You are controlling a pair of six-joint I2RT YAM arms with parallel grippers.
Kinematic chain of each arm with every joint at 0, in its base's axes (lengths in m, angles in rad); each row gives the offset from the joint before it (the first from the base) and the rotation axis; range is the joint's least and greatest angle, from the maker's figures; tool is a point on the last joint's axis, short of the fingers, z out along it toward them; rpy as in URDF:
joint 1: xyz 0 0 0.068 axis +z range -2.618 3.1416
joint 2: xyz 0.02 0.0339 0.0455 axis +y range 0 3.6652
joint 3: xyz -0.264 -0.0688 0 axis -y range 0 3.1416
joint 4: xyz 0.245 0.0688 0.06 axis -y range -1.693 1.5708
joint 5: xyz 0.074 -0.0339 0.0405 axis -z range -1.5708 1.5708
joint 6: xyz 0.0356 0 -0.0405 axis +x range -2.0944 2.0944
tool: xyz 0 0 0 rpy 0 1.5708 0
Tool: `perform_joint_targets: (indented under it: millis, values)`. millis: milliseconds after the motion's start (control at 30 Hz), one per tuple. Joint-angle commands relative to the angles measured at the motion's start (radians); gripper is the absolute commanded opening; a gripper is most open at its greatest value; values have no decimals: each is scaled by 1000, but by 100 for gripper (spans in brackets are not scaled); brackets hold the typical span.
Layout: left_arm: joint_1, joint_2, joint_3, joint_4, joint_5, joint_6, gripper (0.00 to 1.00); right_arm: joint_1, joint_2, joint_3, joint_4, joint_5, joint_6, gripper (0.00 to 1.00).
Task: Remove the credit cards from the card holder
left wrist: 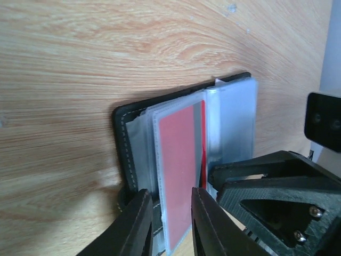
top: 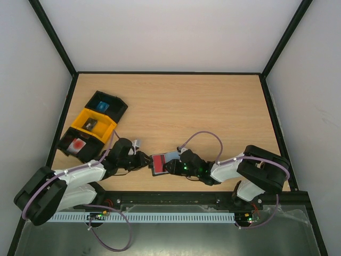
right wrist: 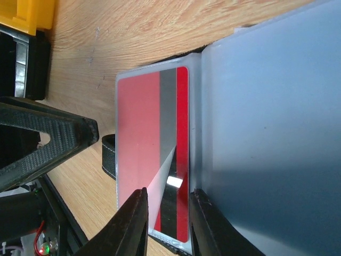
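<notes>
Wood covers the table [top: 213, 117], and the card holder [top: 161, 163] lies open on it, right between the two grippers. Much of it is hard to see. From above, the left gripper [top: 145, 160] and the right gripper [top: 173, 167] cover its two ends. In the left wrist view its near end is cut off at the bottom of the picture, and the right gripper's black body hides one corner. In the right wrist view one page is a blurry blue-grey sheet that runs out of the picture.

A red card [right wrist: 139, 144] sits inside a clear pocket [right wrist: 154, 184] of the card holder. One corner of that pocket is peeled up. Part of the card's end is hidden behind the right gripper's fingers [right wrist: 133, 224].

Both grippers have their fingers close together with a small gap. The end of the red card shows in that gap for each one. I cannot tell if either one pinches the pocket or only rests on it.

On the far side of the left gripper, well apart from the card holder, sit a yellow tray [top: 108, 128] and two black trays [top: 120, 106]. The little cards [top: 103, 106] in them are too small to make out well.
</notes>
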Motion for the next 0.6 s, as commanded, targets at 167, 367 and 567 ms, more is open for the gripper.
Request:
perform_joint_targets:
  millis: [167, 367, 567]
  values:
    - [-5, -20, -2, 117, 51, -46, 16, 2, 20, 1, 30, 55, 22, 23]
    - [-5, 106, -8, 170, 46, -26, 10, 2, 16, 1, 26, 57, 24, 23]
    - [-5, 171, 3, 157, 24, 3, 4, 2, 18, 16, 16, 77, 18, 25]
